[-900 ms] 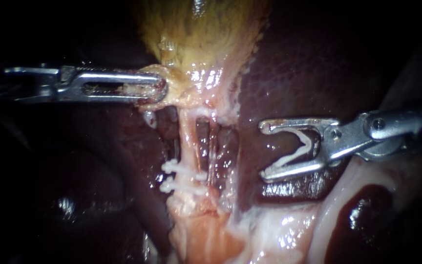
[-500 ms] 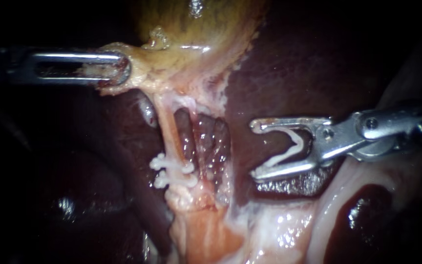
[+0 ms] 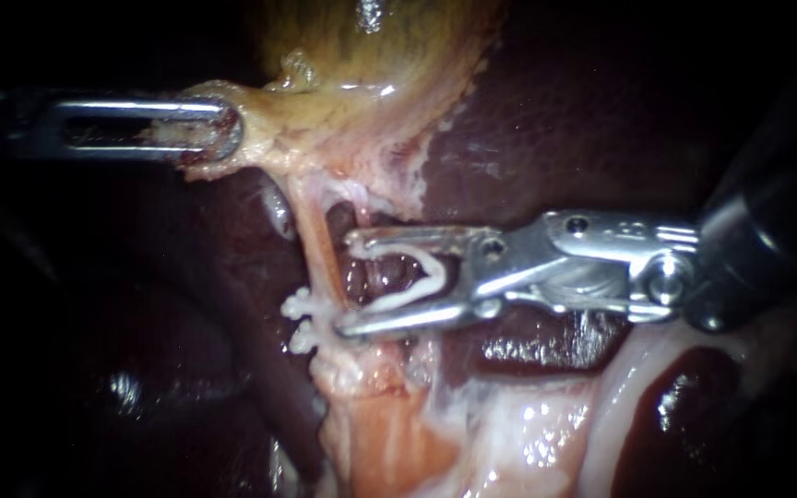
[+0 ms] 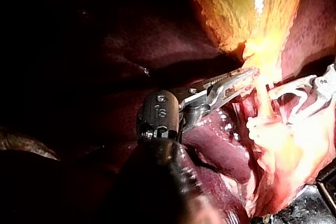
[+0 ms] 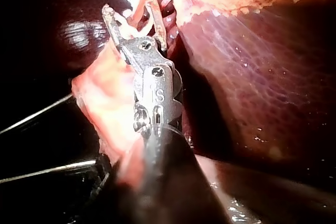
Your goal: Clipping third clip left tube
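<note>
The yellow gallbladder (image 3: 371,65) hangs at the top, and my left instrument (image 3: 191,129) is shut on its lower edge, pulling it left. From there the pale left tube (image 3: 314,244) runs down, carrying two white clips (image 3: 311,318) side by side. My right instrument (image 3: 348,284) holds an open white clip (image 3: 417,281) seated between its wide-apart jaws. Its upper tip lies just right of the tube, above the two clips, and its lower tip over their right ends. The left wrist view shows the left instrument (image 4: 239,77) gripping tissue; in the right wrist view the right instrument (image 5: 131,9) is at the tube.
Dark red liver (image 3: 555,120) surrounds the field. Pale fatty tissue (image 3: 528,433) lies under the right instrument's shaft. Glistening red tissue (image 3: 385,272) shows through the gap between the right instrument's jaws.
My right instrument has moved left with its clip, from over the liver to the left tube. My left instrument pulled the gallbladder edge left and up early on, then held still.
</note>
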Robot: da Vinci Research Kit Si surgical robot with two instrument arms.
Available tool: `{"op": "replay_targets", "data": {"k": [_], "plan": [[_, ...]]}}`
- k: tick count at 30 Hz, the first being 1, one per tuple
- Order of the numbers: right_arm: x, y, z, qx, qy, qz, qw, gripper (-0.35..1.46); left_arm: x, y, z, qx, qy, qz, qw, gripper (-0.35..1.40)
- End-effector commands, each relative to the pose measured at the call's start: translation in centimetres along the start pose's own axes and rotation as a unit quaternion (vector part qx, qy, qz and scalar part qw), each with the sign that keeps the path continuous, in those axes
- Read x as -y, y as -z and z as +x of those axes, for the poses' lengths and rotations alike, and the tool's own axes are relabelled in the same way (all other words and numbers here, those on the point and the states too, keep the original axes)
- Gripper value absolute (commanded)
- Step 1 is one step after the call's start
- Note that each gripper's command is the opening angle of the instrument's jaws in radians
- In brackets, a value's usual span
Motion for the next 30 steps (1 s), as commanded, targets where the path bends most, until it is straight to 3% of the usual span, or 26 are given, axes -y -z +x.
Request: {"op": "replay_targets", "data": {"k": [1, 7, 11, 13, 19, 23, 30], "plan": [[-0.03, -0.02, -0.03, 0.0, -0.003, -0.001, 1.0, 0.5, 0.0, 0.0, 0.0, 0.0, 0.0, 0.0, 1.0, -0.35], [-0.23, -0.16, -0.25, 0.0, -0.013, -0.005, 0.9999, 0.5, 0.0, 0.0, 0.0, 0.0, 0.0, 0.001, 1.0, -0.35], [-0.31, -0.32, -0.26, 0.001, -0.024, -0.001, 0.9997, 0.5, 0.0, -0.01, 0.0, 0.0, 0.0, 0.001, 1.0, -0.35], [-0.34, -0.41, -0.22, -0.012, -0.027, 0.005, 0.9996, 0.5, -0.01, -0.02, 0.0, 0.0, 0.0, 0.001, 1.0, -0.35], [-0.41, -0.61, -0.05, -0.073, -0.043, 0.031, 0.9959, 0.5, -0.02, -0.01, 0.0, -0.001, 0.0, 0.001, 1.0, -0.35], [-0.33, -0.58, 0.14, -0.11, -0.048, 0.048, 0.9916, 0.5, -0.02, -0.01, 0.0, 0.0, 0.0, 0.001, 1.0, -0.35], [-0.11, -0.37, 0.51, -0.132, -0.056, 0.06, 0.9879, 0.49, -0.02, -0.01, 0.0, 0.0, 0.0, 0.001, 1.0, -0.35]]}}
